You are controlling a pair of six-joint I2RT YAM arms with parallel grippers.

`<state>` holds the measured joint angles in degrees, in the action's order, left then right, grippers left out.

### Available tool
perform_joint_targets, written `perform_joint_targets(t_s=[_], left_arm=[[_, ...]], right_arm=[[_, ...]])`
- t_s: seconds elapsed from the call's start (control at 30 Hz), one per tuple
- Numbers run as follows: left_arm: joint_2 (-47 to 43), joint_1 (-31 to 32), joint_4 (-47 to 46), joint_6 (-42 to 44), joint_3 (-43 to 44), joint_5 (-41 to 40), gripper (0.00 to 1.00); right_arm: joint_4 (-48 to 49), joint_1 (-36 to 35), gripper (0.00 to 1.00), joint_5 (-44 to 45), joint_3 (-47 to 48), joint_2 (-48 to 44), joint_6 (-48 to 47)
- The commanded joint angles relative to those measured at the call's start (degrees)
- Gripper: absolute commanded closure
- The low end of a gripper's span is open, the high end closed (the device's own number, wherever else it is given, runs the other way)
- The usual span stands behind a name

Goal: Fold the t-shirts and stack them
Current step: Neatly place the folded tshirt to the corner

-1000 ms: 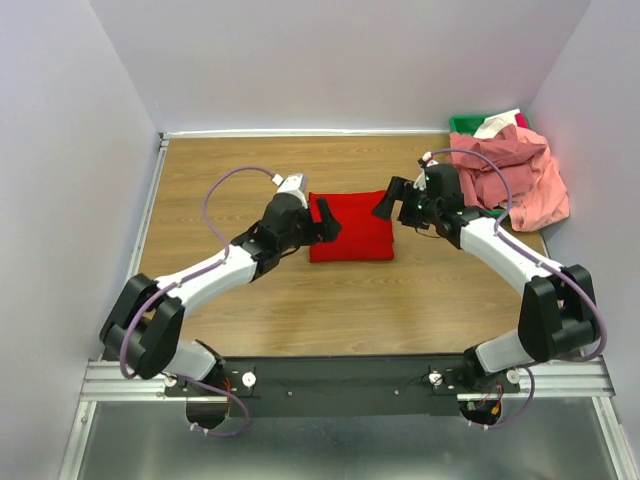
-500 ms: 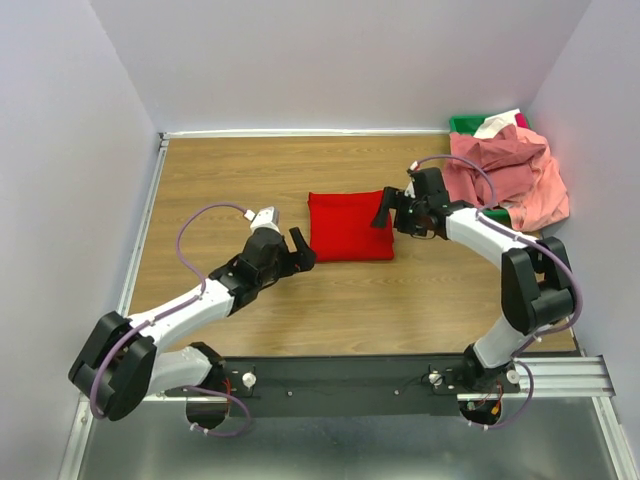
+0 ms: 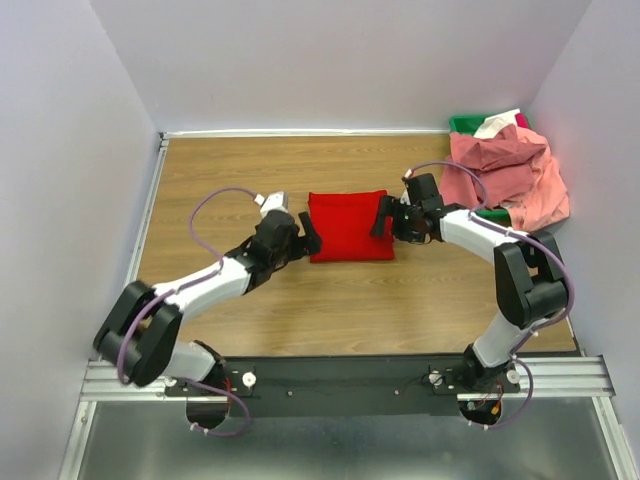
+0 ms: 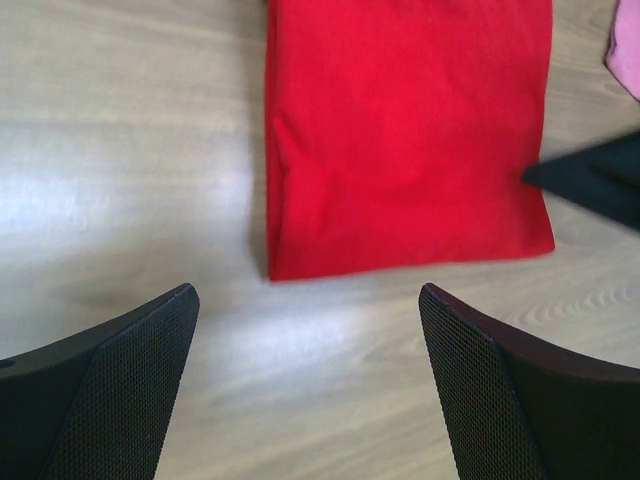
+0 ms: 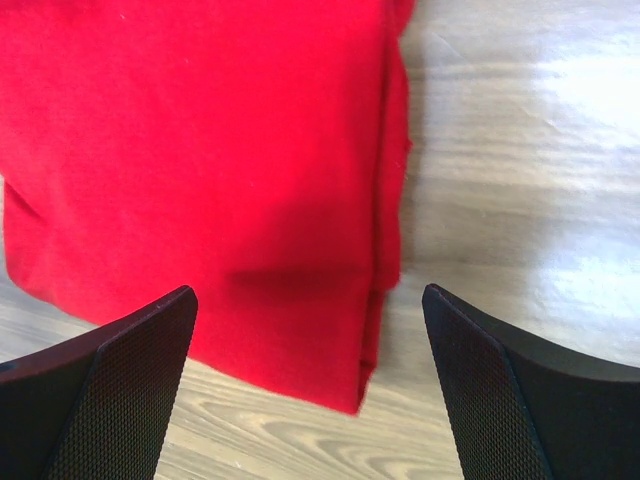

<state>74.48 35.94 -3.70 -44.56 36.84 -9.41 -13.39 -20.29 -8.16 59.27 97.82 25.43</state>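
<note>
The red t-shirt (image 3: pixel 348 226) lies in the middle of the table (image 3: pixel 220 170), already folded into a compact rectangle with straight edges. The salmon pink t-shirts (image 3: pixel 510 175) are in a loose heap in the upper right of the top view, hanging over the green bin (image 3: pixel 462 124), not yet folded.

I judge that the step in hand is to take the red packet from both sides, to square it or to shift it to a place for the stack. To do this well, each end effector should go low to the table and catch all layers at the edge, not only the top one. The right wrist view shows several layers at the edge there, so a shallow grip could open the fold. Both arms should then move together, at the same height, so that the cloth does not stretch or sag in the middle.

The left end effector (image 3: pixel 308 238) is just beside the left edge of the shirt, its fingers spread wide, holding nothing. The right end effector (image 3: pixel 383 214) is at the opposite edge, also spread wide and empty. Whether one of its fingers touches the cloth, I cannot tell.
</note>
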Motion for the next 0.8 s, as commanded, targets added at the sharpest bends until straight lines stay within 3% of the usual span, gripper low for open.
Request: perform_joint_targets(t_s=[0.0, 0.17, 0.47, 0.53, 0.6, 0.67, 0.7, 0.77], left_arm=[[8.91, -2.28, -2.71, 3.15, 7.35, 0.17, 0.01], [18.93, -2.72, -1.4, 4.47, 15.0, 1.67, 0.07], [32.04, -2.72, 3.61, 3.95, 23.8, 1.15, 0.4], [34.06, -2.81, 4.84, 3.95, 25.21, 0.45, 0.49], [36.08, -2.72, 5.55, 4.12, 27.04, -0.61, 0.64], [37.49, -2.72, 6.69, 4.48, 28.46, -1.31, 0.93], [38.89, -2.72, 7.91, 5.09, 30.38, -1.4, 1.0], [40.21, -2.72, 9.32, 5.44, 33.37, -2.88, 1.0]], right_arm=[[-1.11, -0.18, 0.0, 3.94, -2.22, -4.03, 0.23], [-1.2, -0.18, 0.0, 3.94, -5.74, -8.34, 1.55], [-1.29, -0.18, 0.0, 4.91, -9.52, -15.82, 2.61], [-1.29, -0.18, 0.0, 4.65, -9.69, -16.43, 2.61], [-1.29, -0.1, 0.0, 4.65, -9.78, -16.7, 2.52], [-1.29, -0.18, 0.0, 4.73, -9.87, -16.87, 2.34], [-1.29, -0.18, 0.0, 4.74, -9.96, -16.87, 2.26], [-1.29, -0.18, 0.0, 4.82, -10.05, -17.22, 1.91]])
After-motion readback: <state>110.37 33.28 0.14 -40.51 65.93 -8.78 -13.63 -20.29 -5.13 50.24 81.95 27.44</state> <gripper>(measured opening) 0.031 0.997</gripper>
